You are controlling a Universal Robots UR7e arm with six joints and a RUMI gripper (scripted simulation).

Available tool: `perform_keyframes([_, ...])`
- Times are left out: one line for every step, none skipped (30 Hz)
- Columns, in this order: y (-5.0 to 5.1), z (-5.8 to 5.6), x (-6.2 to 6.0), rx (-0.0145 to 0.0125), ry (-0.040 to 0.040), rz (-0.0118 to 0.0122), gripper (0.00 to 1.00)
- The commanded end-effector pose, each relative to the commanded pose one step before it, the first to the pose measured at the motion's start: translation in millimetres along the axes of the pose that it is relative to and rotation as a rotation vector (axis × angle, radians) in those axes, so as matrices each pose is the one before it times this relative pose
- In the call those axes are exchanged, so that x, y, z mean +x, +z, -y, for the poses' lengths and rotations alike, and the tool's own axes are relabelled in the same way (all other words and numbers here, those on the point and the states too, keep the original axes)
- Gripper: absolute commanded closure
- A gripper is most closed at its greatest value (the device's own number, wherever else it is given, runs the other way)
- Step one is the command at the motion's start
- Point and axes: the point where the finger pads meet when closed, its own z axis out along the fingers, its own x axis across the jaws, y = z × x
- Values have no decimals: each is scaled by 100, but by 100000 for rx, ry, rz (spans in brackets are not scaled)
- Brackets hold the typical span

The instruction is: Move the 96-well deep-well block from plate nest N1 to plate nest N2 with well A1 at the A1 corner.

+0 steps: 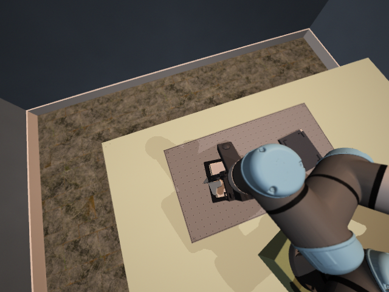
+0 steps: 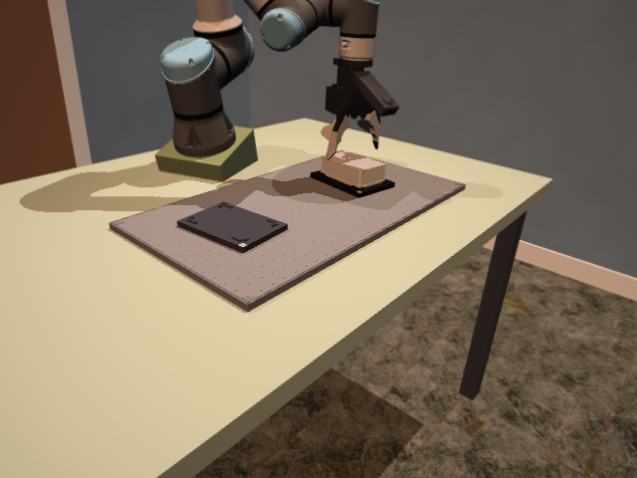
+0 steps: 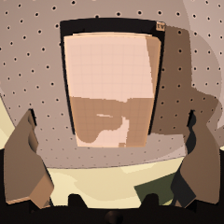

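While the block (image 2: 354, 170) sits in N1 (image 2: 383, 185), the claw (image 2: 354, 134) hangs spread and empty, seemingly just above; N2 (image 2: 231, 224) is bare, so grasp, transfer and placement all remain.

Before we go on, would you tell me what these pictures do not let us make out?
- Top view: the arm covers part of the block and of nest N2.
- Wrist view: the block's individual wells are too faint, and its cut corner cannot be told.
- Exterior view: the A1 mark on N2 is too small to read.
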Motion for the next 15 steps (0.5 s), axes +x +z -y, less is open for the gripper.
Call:
perform_keyframes([728, 50, -25, 126, 12, 68, 0])
perform_keyframes([167, 0, 0, 0, 0, 0, 0])
perform_keyframes([167, 0, 0, 0, 0, 0, 0])
perform_keyframes([167, 0, 0, 0, 0, 0, 0])
perform_keyframes([167, 0, 0, 0, 0, 0, 0])
perform_keyframes([167, 0, 0, 0, 0, 0, 0])
perform_keyframes([167, 0, 0, 0, 0, 0, 0])
perform_keyframes([167, 0, 0, 0, 0, 0, 0])
perform_keyframes([167, 0, 0, 0, 0, 0, 0])
perform_keyframes([167, 0, 0, 0, 0, 0, 0])
perform_keyframes([167, 0, 0, 0, 0, 0, 0])
perform_keyframes([0, 0, 0, 0, 0, 0, 0])
perform_keyframes([0, 0, 0, 0, 0, 0, 0])
perform_keyframes([168, 0, 0, 0, 0, 0, 0])
perform_keyframes([166, 0, 0, 0, 0, 0, 0])
